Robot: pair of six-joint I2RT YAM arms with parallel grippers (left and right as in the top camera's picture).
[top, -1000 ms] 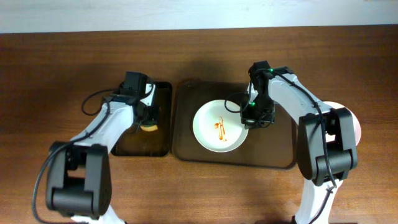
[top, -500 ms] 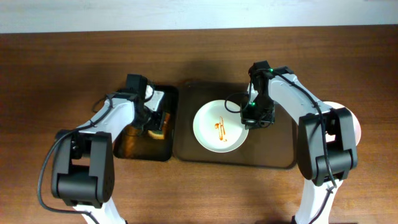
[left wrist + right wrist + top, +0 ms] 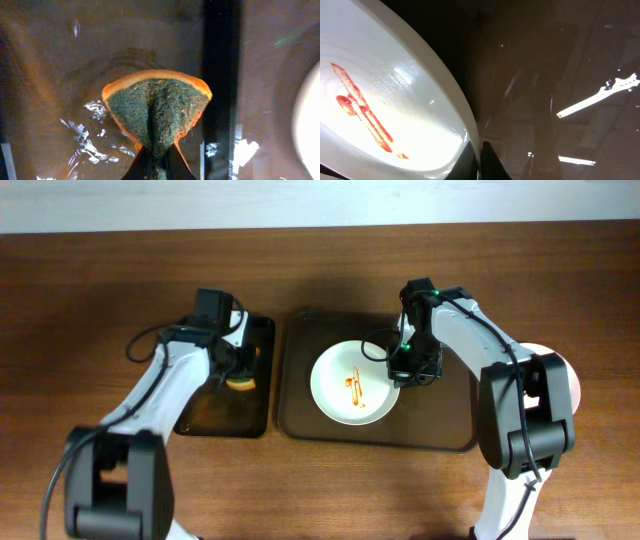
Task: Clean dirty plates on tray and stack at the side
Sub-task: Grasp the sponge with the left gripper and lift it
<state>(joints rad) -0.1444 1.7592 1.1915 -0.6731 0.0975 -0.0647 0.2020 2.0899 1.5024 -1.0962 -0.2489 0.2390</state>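
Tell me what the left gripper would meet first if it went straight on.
The left gripper, jaws shut on the sponge, points down into the small black tray. Its sponge would probably touch that tray's wet floor first, though depth is unclear.

Wrist views dim, glare streaking the tray [image 3: 545,60].

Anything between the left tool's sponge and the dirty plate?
Nothing visible. The left tool holds the sponge over the black tray. Between it and the plate lie only the low rims of that tray and the brown tray. The right tool pinches the plate's right rim, on the far side.
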